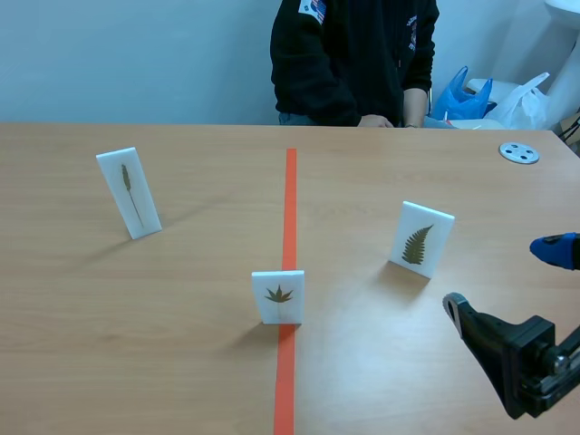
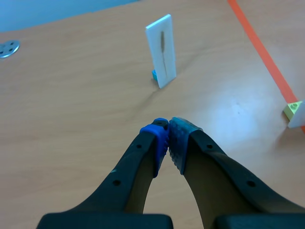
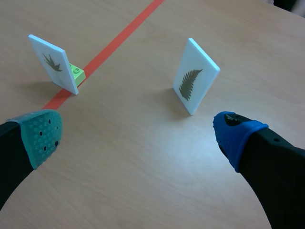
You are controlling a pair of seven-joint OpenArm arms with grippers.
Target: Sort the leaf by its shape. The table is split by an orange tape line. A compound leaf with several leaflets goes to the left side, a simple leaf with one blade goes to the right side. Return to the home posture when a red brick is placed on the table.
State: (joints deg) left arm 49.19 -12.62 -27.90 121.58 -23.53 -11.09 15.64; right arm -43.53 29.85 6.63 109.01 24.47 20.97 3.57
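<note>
R gripper [image 3: 138, 131] hangs low over the table [image 1: 181, 362] on the right side w/ fingers wide apart, holding nothing. The fern card [image 3: 195, 76] stands upright ahead of it, nearer the blue-padded finger and well right of the tape line [image 1: 290, 208]. A fern has many leaflets, so I judge it belongs on the left side, i.e. it's on the wrong side now. L gripper [image 2: 167, 138] is closed on nothing, pads touching, w/ the narrow-leaf card [image 2: 162, 50] ahead of it.

Risks:
- The fern card is thin and tall, prob. on a small base. If one pad reaches it first, it would likely tip over instead of being gripped.
- It's turned at an angle to the fingers, so a squeeze w/o lining up the wrist could catch a corner and twist it out.
- The carry leftwards passes the small card [image 1: 278, 296], which stands on the line propped by a green brick [image 3: 76, 74] — a low swing could knock it down.
- Set down tilted, the fern card falls flat.
</note>
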